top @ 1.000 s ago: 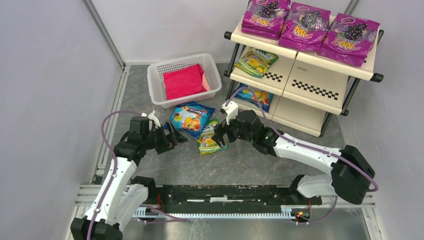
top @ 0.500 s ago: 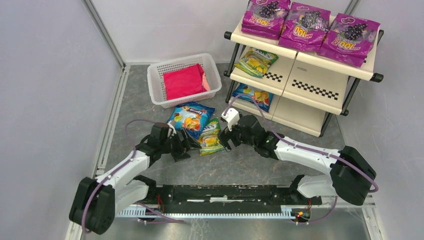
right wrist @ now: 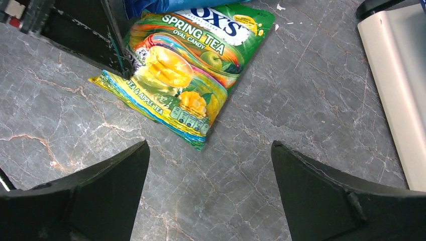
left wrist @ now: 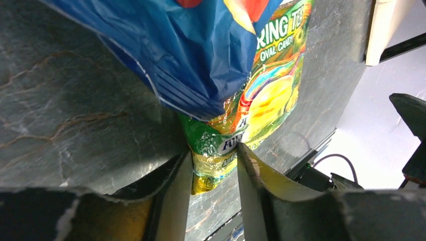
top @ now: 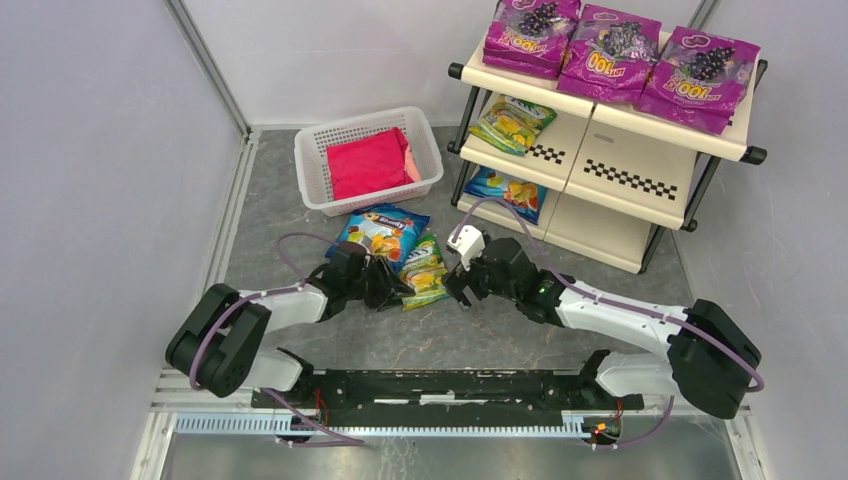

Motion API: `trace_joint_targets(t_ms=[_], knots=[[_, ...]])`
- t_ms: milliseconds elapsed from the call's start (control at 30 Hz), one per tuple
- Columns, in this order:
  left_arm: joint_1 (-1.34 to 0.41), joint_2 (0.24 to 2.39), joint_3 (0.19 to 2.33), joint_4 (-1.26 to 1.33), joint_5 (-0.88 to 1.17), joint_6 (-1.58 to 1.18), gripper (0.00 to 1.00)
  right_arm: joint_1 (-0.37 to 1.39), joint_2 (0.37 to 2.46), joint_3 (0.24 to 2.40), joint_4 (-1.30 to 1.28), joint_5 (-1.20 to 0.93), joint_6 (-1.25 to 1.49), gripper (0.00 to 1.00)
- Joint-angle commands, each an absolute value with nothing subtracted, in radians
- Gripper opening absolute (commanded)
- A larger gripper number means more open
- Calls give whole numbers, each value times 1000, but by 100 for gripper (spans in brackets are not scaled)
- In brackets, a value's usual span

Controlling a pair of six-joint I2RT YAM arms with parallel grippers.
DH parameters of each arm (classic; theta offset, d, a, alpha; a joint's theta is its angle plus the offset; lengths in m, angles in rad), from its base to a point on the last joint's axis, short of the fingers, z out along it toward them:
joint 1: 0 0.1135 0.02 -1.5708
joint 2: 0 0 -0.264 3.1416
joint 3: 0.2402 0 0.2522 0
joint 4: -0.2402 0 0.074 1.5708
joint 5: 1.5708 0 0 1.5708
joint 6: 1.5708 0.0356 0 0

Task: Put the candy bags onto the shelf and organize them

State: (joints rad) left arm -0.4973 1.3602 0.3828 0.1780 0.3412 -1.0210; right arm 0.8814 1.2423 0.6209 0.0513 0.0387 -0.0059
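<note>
On the floor a green-yellow candy bag (top: 425,270) (right wrist: 186,70) lies partly under a blue candy bag (top: 380,232) (left wrist: 191,55). My left gripper (top: 392,290) (left wrist: 213,150) reaches in from the left, and its jaws pinch the near corner of the green-yellow bag (left wrist: 261,105). My right gripper (top: 458,290) (right wrist: 208,148) hovers open just right of that bag, over bare floor. The shelf (top: 620,150) stands at the back right. Three magenta-purple bags (top: 612,50) lie on its top tier, a green-yellow one (top: 513,122) on the middle tier and a blue one (top: 507,190) on the bottom tier.
A white lattice basket (top: 315,165) holding a pink folded cloth (top: 368,163) sits behind the floor bags. The shelf's cream edge (right wrist: 397,100) is close on my right gripper's right. Grey walls close in on the left and at the back.
My left arm swung right and low to the floor bags, and its jaws narrowed onto the green-yellow bag's corner. My right gripper drifted slightly right, staying open.
</note>
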Motion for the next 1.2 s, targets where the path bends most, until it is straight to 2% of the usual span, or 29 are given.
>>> trace_joint_targets(t_ms=[0,200,367,633,767,967,1167], knots=[[-513,1428,378,222,281,-1039,39,883,1210,612,92,55,-18,98],[-516,1406,368,257,314,-1064,13,882,1216,612,96,39,-16,98],[-516,1294,365,185,340,-1053,3,903,1225,619,109,3,-56,98],[-515,1025,375,-50,385,-1002,2,1116,1265,615,236,39,-283,98],[-515,911,419,-190,386,-966,2,1173,1298,613,342,-63,-338,98],[-515,866,463,-255,504,-976,2,1219,1391,672,364,-86,-402,98],[-515,811,531,-330,507,-934,2,1236,1401,578,539,-83,-321,97]])
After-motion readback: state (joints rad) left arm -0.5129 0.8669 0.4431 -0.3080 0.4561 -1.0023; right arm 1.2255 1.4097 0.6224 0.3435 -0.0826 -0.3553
